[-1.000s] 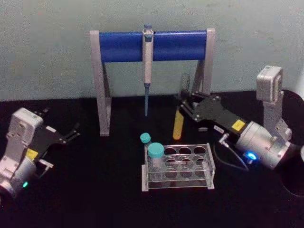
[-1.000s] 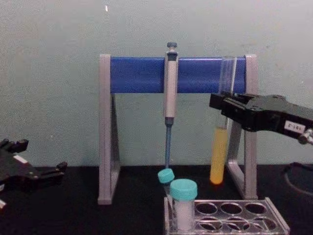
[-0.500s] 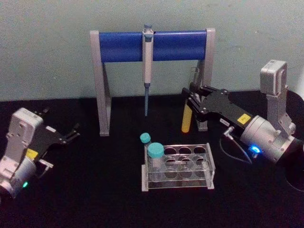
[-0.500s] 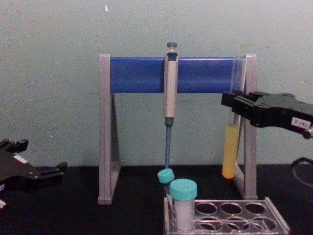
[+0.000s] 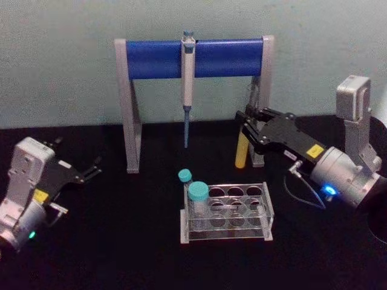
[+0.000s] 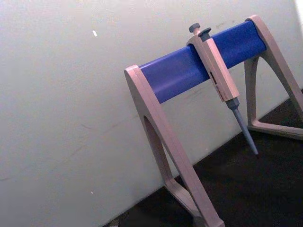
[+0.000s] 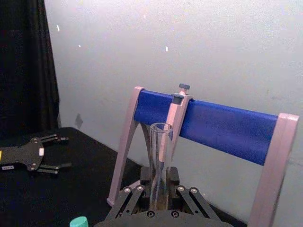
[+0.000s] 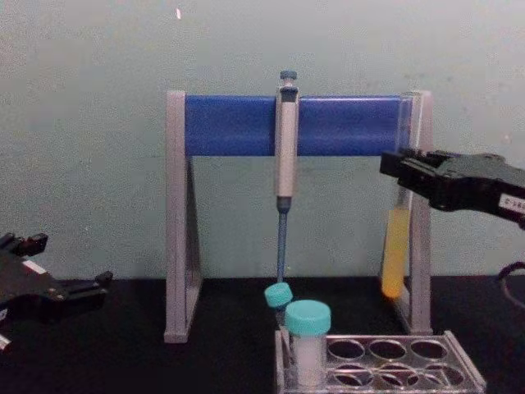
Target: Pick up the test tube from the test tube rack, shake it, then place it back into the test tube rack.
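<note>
Test tube (image 5: 241,152) hangs nearly upright, mouth up, clamped in the right gripper (image 5: 249,118) near the tabletop's (image 5: 121,248) far edge, beyond the test tube rack (image 5: 227,233); left gripper (image 5: 94,168) spread apart.

You've got the rack (image 5: 230,232) front-ctr on the table (image 5: 121,254), w/ two vials (image 5: 198,196) in its left end. Behind it: the stand (image 5: 130,109), pipette (image 5: 188,72) hanging mid-bar. The right gripper (image 5: 248,124) holds the test tube (image 5: 241,151) off the table, beside the stand's right leg. The left gripper (image 5: 91,170) sits far left.

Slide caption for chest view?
Right claw holds the test tube aloft behind the test tube rack; left claw idle at left edge.
</note>
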You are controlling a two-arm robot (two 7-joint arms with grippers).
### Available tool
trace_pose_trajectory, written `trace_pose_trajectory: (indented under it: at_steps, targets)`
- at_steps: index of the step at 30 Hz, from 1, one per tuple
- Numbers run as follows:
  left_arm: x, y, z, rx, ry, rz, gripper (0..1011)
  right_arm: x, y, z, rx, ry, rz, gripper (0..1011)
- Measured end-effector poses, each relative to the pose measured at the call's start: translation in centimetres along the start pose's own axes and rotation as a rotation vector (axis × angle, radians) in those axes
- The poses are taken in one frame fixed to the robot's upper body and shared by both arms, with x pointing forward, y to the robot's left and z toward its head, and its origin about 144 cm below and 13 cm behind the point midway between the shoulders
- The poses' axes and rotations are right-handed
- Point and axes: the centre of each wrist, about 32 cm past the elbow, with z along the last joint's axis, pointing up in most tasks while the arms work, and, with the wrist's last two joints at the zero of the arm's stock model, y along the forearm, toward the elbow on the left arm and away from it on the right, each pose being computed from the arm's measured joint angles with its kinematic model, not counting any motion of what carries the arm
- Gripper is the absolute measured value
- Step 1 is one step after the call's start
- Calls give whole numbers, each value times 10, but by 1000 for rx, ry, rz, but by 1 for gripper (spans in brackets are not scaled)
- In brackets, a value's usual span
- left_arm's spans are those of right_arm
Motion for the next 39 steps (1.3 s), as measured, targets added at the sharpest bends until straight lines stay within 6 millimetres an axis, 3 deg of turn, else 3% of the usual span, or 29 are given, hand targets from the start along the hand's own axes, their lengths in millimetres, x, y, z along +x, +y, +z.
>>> trace_pose_trajectory:
  at_steps: [8,20,29,39]
  targets:
    - [0,0,0,0,0,0,1009,-4,-15,5,-8,-17,-22,223]
    - [0,0,0,0,0,0,1010,-27,-44,12,-54,-7,6,223]
    - [0,0,0,0,0,0,1010,-37,-34,9,-42,26,88,223]
    - [0,0,0,0,0,0,1010,-26,-4,3,-7,33,112,223]
